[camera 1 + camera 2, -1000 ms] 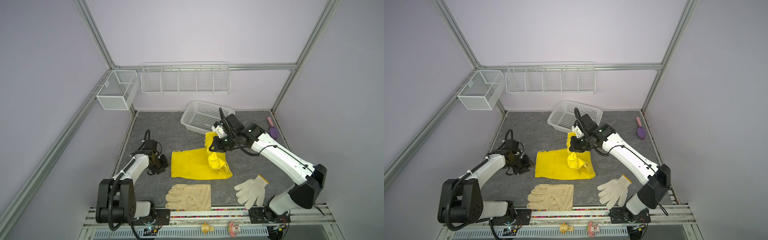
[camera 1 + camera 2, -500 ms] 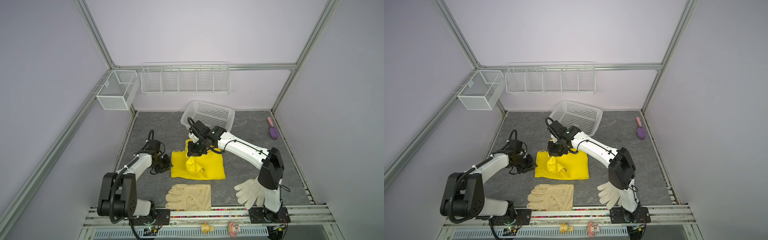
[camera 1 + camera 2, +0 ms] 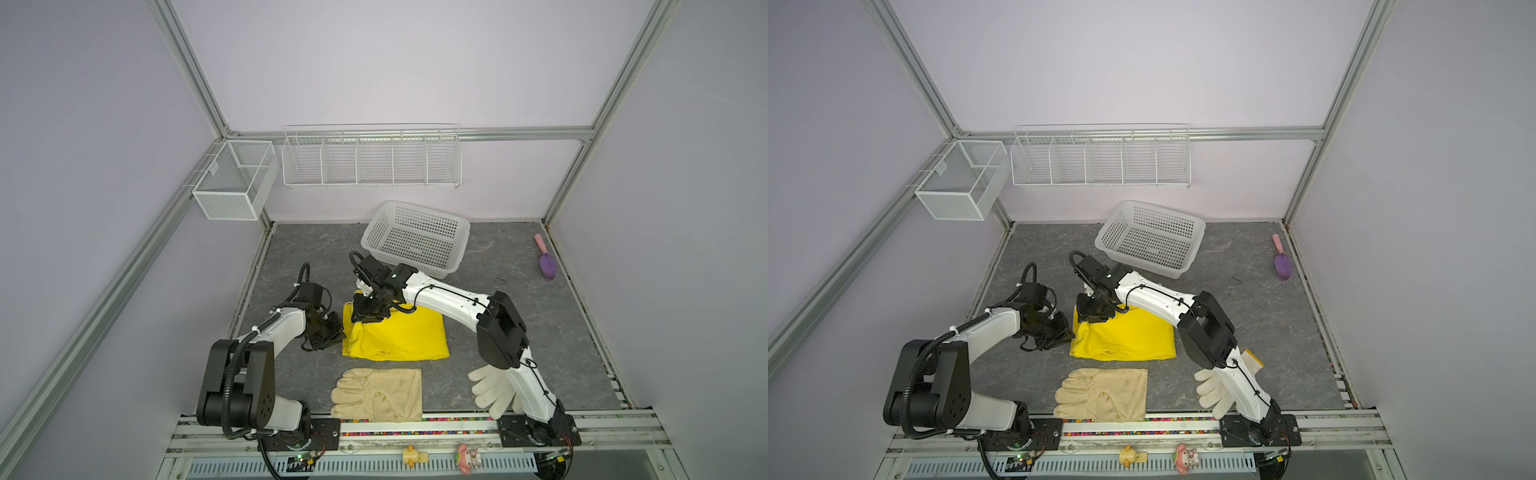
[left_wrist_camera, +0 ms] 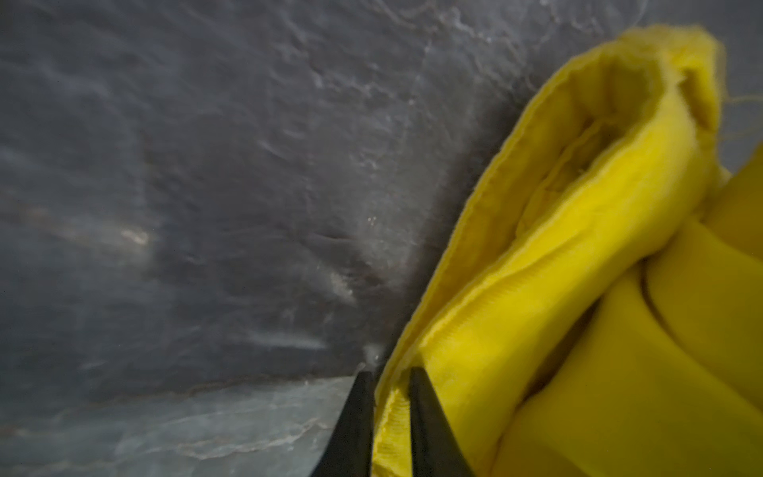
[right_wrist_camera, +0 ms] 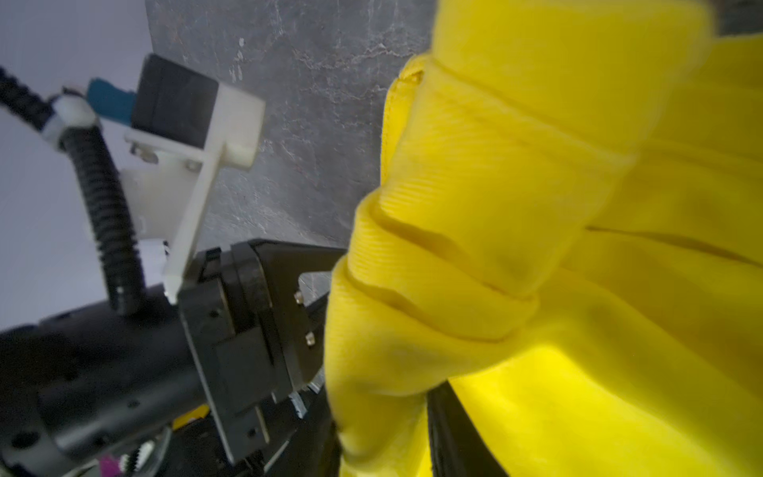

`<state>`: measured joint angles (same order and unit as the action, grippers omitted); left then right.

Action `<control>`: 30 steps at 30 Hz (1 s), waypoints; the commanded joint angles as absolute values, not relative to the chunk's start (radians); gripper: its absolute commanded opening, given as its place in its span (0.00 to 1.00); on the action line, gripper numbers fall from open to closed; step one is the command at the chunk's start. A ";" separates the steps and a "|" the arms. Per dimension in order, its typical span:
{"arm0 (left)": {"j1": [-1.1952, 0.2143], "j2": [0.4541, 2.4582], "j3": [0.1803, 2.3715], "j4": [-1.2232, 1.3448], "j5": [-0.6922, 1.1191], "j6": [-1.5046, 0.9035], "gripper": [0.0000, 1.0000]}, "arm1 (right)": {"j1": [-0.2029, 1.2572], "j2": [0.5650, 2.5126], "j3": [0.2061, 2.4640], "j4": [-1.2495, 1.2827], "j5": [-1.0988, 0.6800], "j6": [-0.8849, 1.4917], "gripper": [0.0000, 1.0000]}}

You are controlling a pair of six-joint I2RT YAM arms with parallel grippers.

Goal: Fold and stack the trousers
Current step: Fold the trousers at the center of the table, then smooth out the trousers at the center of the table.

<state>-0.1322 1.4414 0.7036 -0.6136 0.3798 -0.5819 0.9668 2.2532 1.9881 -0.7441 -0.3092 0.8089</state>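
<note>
The bright yellow trousers (image 3: 401,338) (image 3: 1131,338) lie folded into a flat rectangle in the middle of the grey mat. My left gripper (image 3: 337,330) (image 3: 1068,332) is at their left edge. In the left wrist view it (image 4: 390,371) is shut on the trousers' (image 4: 536,289) ribbed hem. My right gripper (image 3: 366,319) (image 3: 1097,318) hangs over the far left corner. In the right wrist view its jaws (image 5: 382,429) stand apart, with a bunched fold of the trousers (image 5: 516,206) lying between them.
A cream leather glove (image 3: 380,395) lies just in front of the trousers. A white knitted glove (image 3: 488,392) lies partly under the right arm. A white plastic basket (image 3: 415,239) stands behind. A purple scoop (image 3: 547,264) lies far right. Wire racks (image 3: 370,160) hang on the back wall.
The right arm swung left and laid the raised trouser leg over the rest, then its jaws parted. The left gripper moved to the trousers' left edge and closed on the hem.
</note>
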 commanded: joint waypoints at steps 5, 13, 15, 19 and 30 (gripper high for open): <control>-0.137 1.312 0.781 -0.816 0.225 -0.537 0.22 | 0.913 2.127 1.917 -0.697 -0.282 0.758 0.52; -0.165 1.179 0.833 -0.854 0.278 -0.581 0.47 | 0.820 1.909 1.655 -0.742 -0.159 0.593 0.53; -0.167 1.194 0.846 -0.819 0.287 -0.595 0.52 | 0.806 1.862 1.585 -0.738 -0.132 0.551 0.52; -0.182 1.286 0.911 -0.773 0.305 -0.595 0.55 | 0.797 1.786 1.465 -0.706 -0.076 0.465 0.50; -0.204 1.544 1.074 -0.755 0.258 -0.527 0.49 | 0.783 1.759 1.341 -0.679 0.069 0.222 0.49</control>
<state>-0.1944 1.5051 1.0470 -0.7555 0.2668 -0.5625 0.7918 1.7725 1.3602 -0.6849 -0.0013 0.3241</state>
